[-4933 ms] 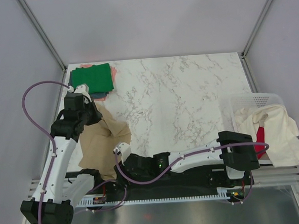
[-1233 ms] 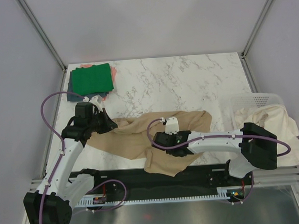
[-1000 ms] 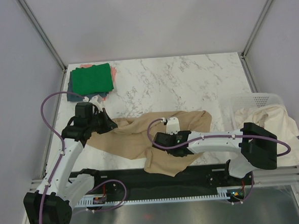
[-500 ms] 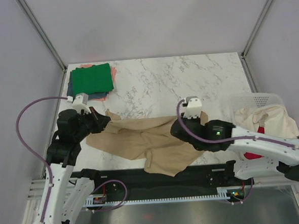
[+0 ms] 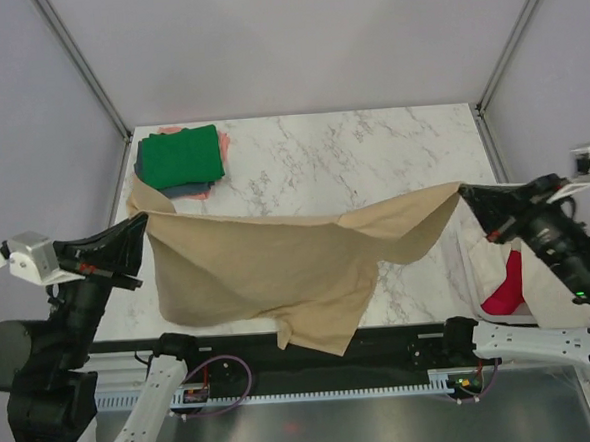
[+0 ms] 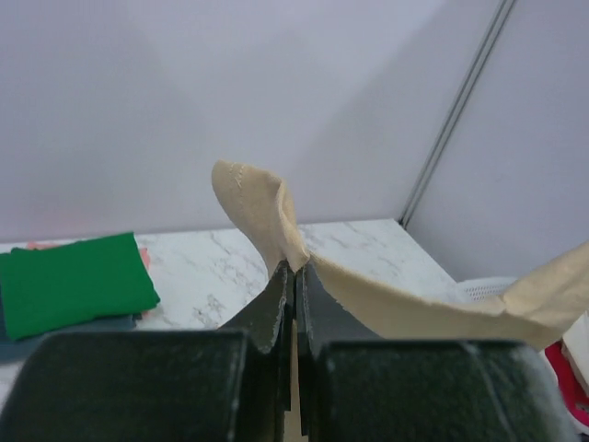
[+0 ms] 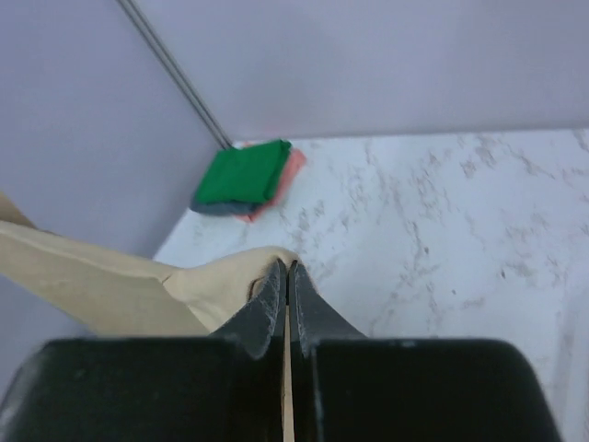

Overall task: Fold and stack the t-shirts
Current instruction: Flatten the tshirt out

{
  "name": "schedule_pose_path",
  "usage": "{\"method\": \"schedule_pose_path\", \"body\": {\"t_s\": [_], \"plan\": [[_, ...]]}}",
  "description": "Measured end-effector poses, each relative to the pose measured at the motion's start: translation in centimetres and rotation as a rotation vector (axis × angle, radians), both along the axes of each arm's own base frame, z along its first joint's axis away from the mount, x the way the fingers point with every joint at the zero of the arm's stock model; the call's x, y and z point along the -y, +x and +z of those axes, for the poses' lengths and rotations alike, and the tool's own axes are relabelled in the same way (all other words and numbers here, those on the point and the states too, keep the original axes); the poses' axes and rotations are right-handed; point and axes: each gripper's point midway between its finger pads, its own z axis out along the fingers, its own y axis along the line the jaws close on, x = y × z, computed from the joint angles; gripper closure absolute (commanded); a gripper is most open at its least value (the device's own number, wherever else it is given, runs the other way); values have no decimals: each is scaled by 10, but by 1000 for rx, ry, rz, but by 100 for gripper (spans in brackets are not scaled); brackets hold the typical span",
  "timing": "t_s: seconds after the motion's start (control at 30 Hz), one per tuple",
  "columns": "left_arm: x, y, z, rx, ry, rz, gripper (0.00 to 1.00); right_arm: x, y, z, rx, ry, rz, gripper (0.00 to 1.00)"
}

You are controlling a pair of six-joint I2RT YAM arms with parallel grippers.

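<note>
The spreading step is under way: the left gripper and right gripper are each pinching a corner of the tan t-shirt, stretching it across mid-frame above the bench; next it probably needs lowering flat for folding

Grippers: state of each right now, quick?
Left gripper: shut on the tan t-shirt.
Right gripper: shut on the same tan t-shirt.

Bright, even light; soft shadows.
</note>
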Motion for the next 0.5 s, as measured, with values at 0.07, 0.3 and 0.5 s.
{"method": "schedule_pose_path", "body": {"t_s": [0.07, 0.3, 0.5], "plan": [[-4, -13, 14, 60, -14, 12, 98, 21, -12, 28, 85, 70, 44, 100], [-11, -71, 62, 316, -50, -7, 98, 81, -62, 136, 417, 197, 74, 100], [-10, -108, 106, 493, -24, -33, 98, 90, -90, 174, 599, 138, 48, 100]]}}
